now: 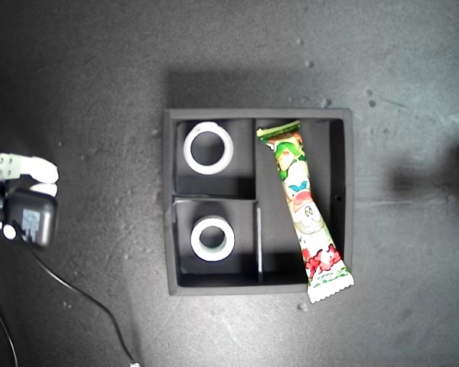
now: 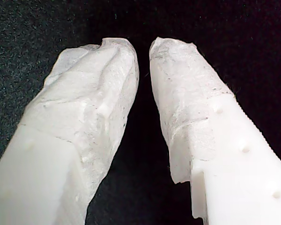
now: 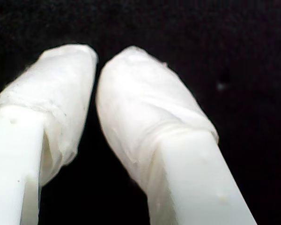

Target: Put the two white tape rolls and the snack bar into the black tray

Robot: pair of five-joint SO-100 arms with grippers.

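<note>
Dark speckled tabletop is filling every view, and the black tray is sitting mid-frame in the exterior view.

Both tape rolls are lying flat inside it: one white roll in one small compartment, the second white roll in the other, each clear of the thin walls.

The snack bar is lying diagonally in the long compartment, but one crimped end is overhanging the tray's rim onto the table. So it's mostly in, not fully seated.

My first gripper is showing padded fingertips a narrow gap apart, holding nothing, with only dark surface ahead of them. My second gripper is looking nearly closed, tips almost touching, also empty. Neither wrist view is showing the tray or any item near the jaws, so everything is sitting well away from both grippers.

An arm is parked at the exterior view's left edge, another sliver at its right; can't tell which is which.

Judgement: task essentially done, with the bar's overhanging end as the only possible leftover.
</note>
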